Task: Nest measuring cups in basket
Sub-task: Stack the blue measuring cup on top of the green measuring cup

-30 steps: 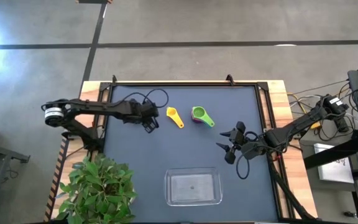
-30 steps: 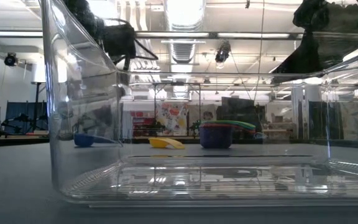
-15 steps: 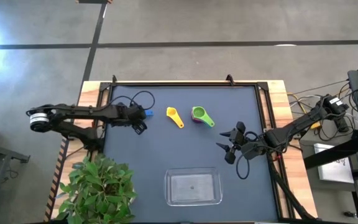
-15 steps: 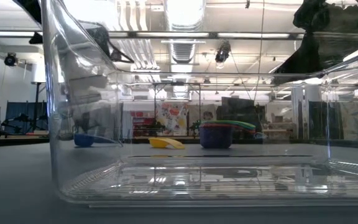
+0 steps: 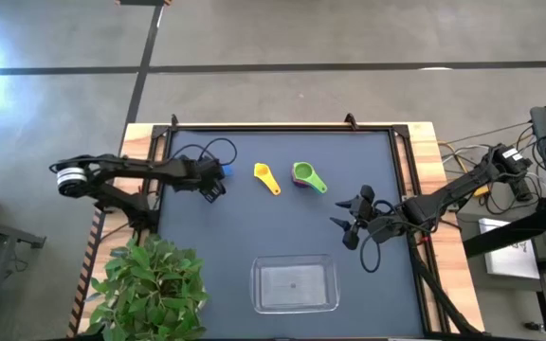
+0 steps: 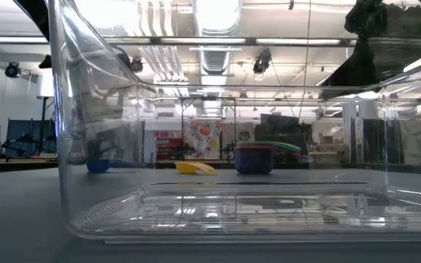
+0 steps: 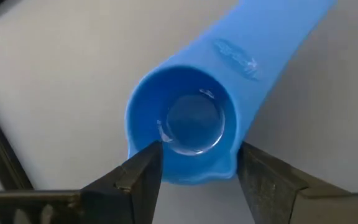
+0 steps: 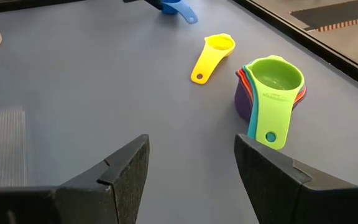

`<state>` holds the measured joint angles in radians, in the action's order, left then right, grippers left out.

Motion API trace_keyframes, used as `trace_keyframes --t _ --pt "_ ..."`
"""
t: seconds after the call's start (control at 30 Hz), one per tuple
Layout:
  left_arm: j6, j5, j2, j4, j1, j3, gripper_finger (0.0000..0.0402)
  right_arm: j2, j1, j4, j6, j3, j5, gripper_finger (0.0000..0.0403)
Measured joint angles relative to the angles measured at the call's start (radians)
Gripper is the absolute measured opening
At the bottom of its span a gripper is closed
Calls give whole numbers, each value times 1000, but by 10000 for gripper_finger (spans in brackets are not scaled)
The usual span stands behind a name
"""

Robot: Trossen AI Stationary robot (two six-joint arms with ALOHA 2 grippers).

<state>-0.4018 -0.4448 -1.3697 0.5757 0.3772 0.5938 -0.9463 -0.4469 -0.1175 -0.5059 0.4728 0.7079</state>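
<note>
On the table [image 5: 282, 227], blue cup [image 7: 194, 124] lies handle away from left claw [image 7: 194, 171].

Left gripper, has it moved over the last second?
Yes. In the high view the left gripper has pulled back from near the yellow measuring cup toward the table's left edge, and now straddles the blue measuring cup, fingers open.

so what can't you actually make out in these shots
- Left tool: the wrist view shows its fingers either side of the blue cup, but whether they touch it is unclear.
- Nested stack under the green cup: only rims show in the right wrist view, so its count is uncertain.
- Right tool: only a dark shape in the low view behind the basket wall.
</note>
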Motion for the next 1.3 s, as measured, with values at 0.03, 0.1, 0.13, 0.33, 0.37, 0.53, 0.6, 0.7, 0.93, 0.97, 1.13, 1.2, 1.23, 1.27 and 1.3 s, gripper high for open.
trace_keyframes --t 0.03,0.1,0.13,0.33,0.37,0.53,0.6,0.7,0.93,0.97,1.13,1.2,1.23,1.27,1.3 --pt "0 0 -13 0 3 0 175 0 0 0 -2 0 0 224" --pt "1 0 -42 0 5 5 147 0 0 0 -5 0 0 224" --pt "1 1 -55 0 5 10 126 0 0 0 -5 0 0 224" --pt "22 0 -96 2 5 56 15 0 0 0 -7 0 0 224" --pt "30 0 -96 3 4 69 14 0 0 0 -7 0 0 224" --pt "75 1 -68 11 -32 171 7 0 0 -4 -7 0 0 224" --pt "113 1 -62 16 -62 230 6 0 0 -4 -7 0 0 224" --pt "213 10 -66 13 -121 330 6 1 0 -4 -7 0 1 224" --pt "459 18 -125 -10 -238 521 6 28 18 0 -40 2 63 224" --pt "486 18 -133 -13 -249 532 6 34 28 -1 -30 7 55 224" --pt "592 17 -148 -102 -304 526 6 58 95 4 4 54 -79 224" --pt "616 15 -150 -138 -324 510 6 64 133 4 6 77 -127 224" --pt "627 12 -150 -150 -335 502 6 68 154 7 7 90 -152 224" --pt "637 12 -150 -164 -345 495 6 74 178 18 9 98 -183 224" --pt "647 12 -150 -177 -354 490 6 80 205 33 10 103 -223 224"
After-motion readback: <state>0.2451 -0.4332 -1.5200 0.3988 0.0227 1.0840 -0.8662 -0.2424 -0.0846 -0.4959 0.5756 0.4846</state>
